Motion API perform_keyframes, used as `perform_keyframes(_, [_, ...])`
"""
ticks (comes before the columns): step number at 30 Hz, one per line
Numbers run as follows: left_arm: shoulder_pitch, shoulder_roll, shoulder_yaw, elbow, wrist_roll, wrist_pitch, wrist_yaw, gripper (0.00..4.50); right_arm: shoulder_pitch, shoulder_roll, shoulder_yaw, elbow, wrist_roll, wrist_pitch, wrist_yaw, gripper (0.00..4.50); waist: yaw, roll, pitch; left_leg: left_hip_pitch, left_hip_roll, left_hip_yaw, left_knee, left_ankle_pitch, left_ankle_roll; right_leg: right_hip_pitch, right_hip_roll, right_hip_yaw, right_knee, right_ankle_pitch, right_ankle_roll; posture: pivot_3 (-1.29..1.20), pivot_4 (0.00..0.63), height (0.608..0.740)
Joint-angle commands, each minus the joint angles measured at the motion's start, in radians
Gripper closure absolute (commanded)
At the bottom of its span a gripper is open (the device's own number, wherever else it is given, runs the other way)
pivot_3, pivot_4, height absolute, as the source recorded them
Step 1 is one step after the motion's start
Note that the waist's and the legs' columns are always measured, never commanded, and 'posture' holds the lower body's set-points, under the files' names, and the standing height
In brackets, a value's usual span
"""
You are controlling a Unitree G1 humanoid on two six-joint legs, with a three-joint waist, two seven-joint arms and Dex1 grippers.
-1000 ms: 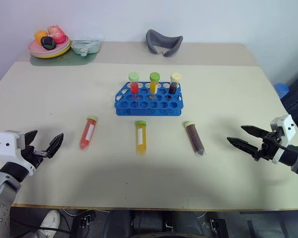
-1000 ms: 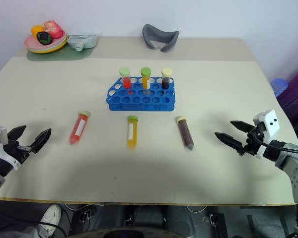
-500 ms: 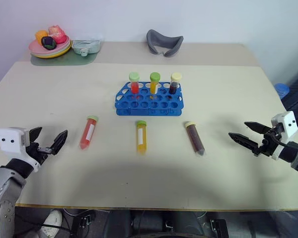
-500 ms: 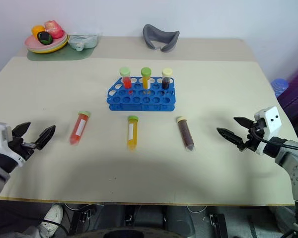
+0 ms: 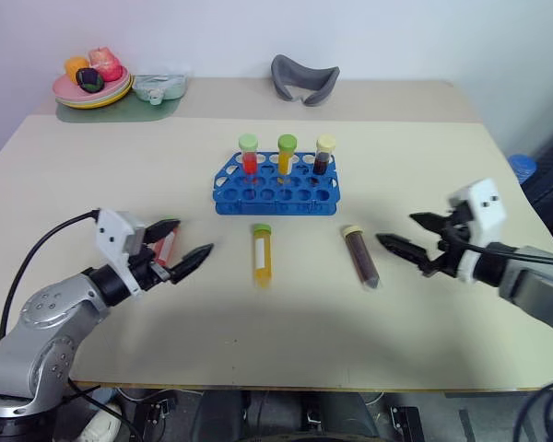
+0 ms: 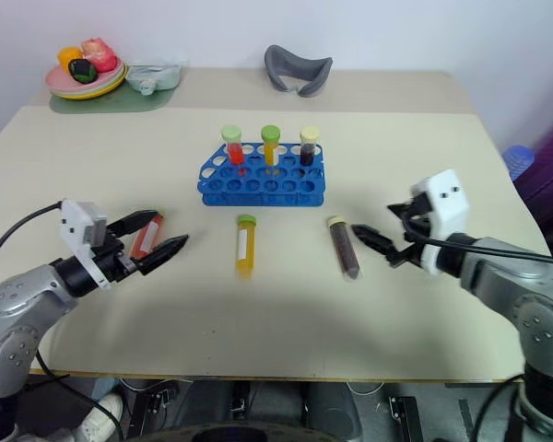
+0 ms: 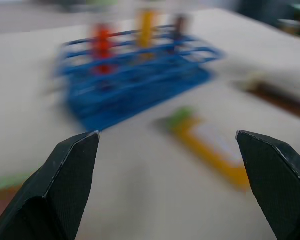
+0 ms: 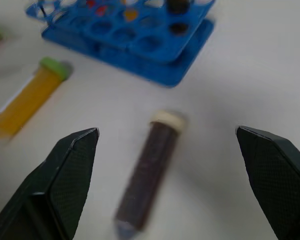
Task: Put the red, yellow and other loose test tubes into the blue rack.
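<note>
Left eye view, left gripper [image 5: 178,250] wide open over red tube [image 5: 164,247] (empty), right gripper [image 5: 411,236] agape beside brown tube [image 5: 360,258], blue rack [image 5: 276,184] mid-table.

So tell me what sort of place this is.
Probably a robot test bench staged as a lab task: a beige table against a plain wall, a blue rack holding capped tubes, and loose test tubes lying flat, with toy food on a plate behind.

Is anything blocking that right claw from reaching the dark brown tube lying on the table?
Nothing visible does. The right gripper, open, sits just beside the dark brown tube, with only bare table between them.
</note>
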Motion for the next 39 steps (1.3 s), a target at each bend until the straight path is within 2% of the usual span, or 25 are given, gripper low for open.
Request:
perform_keyframes(1, [0.018, 0.025, -0.028, -0.072, -0.04, 0.004, -0.057, 0.02, -0.078, 0.053, 0.002, -0.061, 0.009, 0.172, -0.117, 0.0, -0.001, 0.001, 0.0, 0.0, 0.0, 0.0, 0.0, 0.0, 0.0, -0.001, 0.0, 0.0, 0.0, 0.0, 0.0, 0.0, 0.15, 0.735])
perform_keyframes(8, [0.048, 0.039, -0.103, -0.094, 0.008, -0.038, -0.097, 0.02, -0.095, 0.048, 0.065, -0.061, 0.112, 0.193, -0.335, 0.0, 0.002, 0.001, 0.0, -0.001, -0.001, 0.0, 0.0, 0.0, 0.001, -0.001, 0.0, 0.0, 0.0, 0.0, 0.0, 0.0, 0.15, 0.735])
perform_keyframes(15, [-0.004, 0.007, -0.162, -0.061, 0.023, -0.037, -0.087, 0.02, -0.107, 0.039, 0.052, 0.032, 0.384, 0.193, -0.56, 0.0, 0.0, 0.001, -0.001, -0.001, -0.001, 0.0, 0.0, -0.001, 0.001, -0.001, 0.001, 0.0, 0.0, 0.0, 0.0, 0.0, 0.15, 0.735])
perform_keyframes(19, [-0.039, -0.02, -0.187, -0.029, 0.027, -0.044, -0.087, 0.02, -0.082, -0.019, 0.093, 0.057, 0.535, 0.182, -0.668, 0.0, 0.003, 0.001, -0.001, -0.001, -0.001, 0.0, 0.0, -0.001, 0.003, -0.001, 0.0, 0.0, 0.0, 0.0, 0.0, 0.0, 0.15, 0.735])
perform_keyframes(25, [-0.007, -0.032, -0.189, -0.028, 0.045, -0.065, -0.09, 0.02, -0.072, -0.212, 0.281, 0.117, 0.861, -0.059, -0.914, 0.0, -0.004, 0.001, -0.001, -0.001, 0.0, 0.0, 0.0, -0.003, 0.005, -0.001, 0.001, 0.0, 0.0, 0.0, 0.0, 0.0, 0.15, 0.735])
perform_keyframes(27, [-0.002, -0.033, -0.186, -0.028, 0.048, -0.067, -0.088, 0.02, -0.081, -0.253, 0.351, 0.135, 0.89, -0.103, -0.95, 0.0, -0.005, 0.001, -0.001, -0.001, 0.0, 0.0, 0.0, -0.003, 0.005, -0.001, 0.001, 0.001, 0.0, 0.0, 0.0, 0.0, 0.15, 0.735])
perform_keyframes(32, [-0.002, -0.028, -0.179, -0.027, 0.045, -0.071, -0.086, 0.02, -0.124, -0.299, 0.465, 0.2, 0.853, -0.135, -0.95, 0.0, -0.003, 0.001, -0.001, -0.001, 0.0, 0.0, 0.0, -0.002, 0.004, -0.001, 0.001, 0.001, -0.001, 0.0, 0.0, 0.0, 0.15, 0.735])
perform_keyframes(35, [-0.005, -0.025, -0.176, -0.026, 0.047, -0.072, -0.086, 0.02, -0.161, -0.327, 0.491, 0.238, 0.809, -0.117, -0.906, 0.0, -0.002, 0.001, -0.001, -0.002, 0.0, 0.0, 0.0, -0.001, 0.002, -0.001, 0.001, 0.001, -0.001, 0.0, 0.0, 0.0, 0.15, 0.735])
perform_keyframes(39, [-0.005, -0.026, -0.178, -0.023, 0.052, -0.078, -0.084, 0.02, -0.206, -0.376, 0.514, 0.252, 0.696, -0.057, -0.765, 0.0, -0.001, 0.001, -0.001, -0.002, 0.0, 0.0, 0.0, -0.002, 0.003, -0.002, 0.001, 0.001, -0.001, 0.0, 0.0, 0.0, 0.15, 0.735])
